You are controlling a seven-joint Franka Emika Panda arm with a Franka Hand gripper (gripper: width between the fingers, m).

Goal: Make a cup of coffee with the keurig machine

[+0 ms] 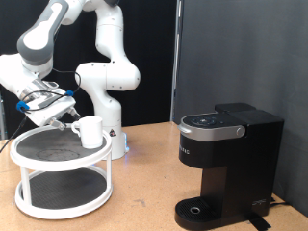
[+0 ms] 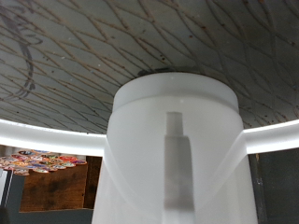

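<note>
Hovering tool [image 1: 65,117] beside cup [image 1: 89,131], open

The exterior view sits off the arm, well above the tabletop, looking down at the two-tier round stand [image 1: 60,173] on its left and the keurig machine [image 1: 223,166] on its right. The wrist view is jammed right up against the cup [image 2: 176,149], handle facing the lens. Both views share the cup [image 1: 89,131] and the stand's patterned top [image 2: 140,42].

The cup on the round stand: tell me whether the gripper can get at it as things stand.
Probably yes: the gripper is right beside the cup on the stand, with nothing between; the wrist view shows the cup close.
</note>
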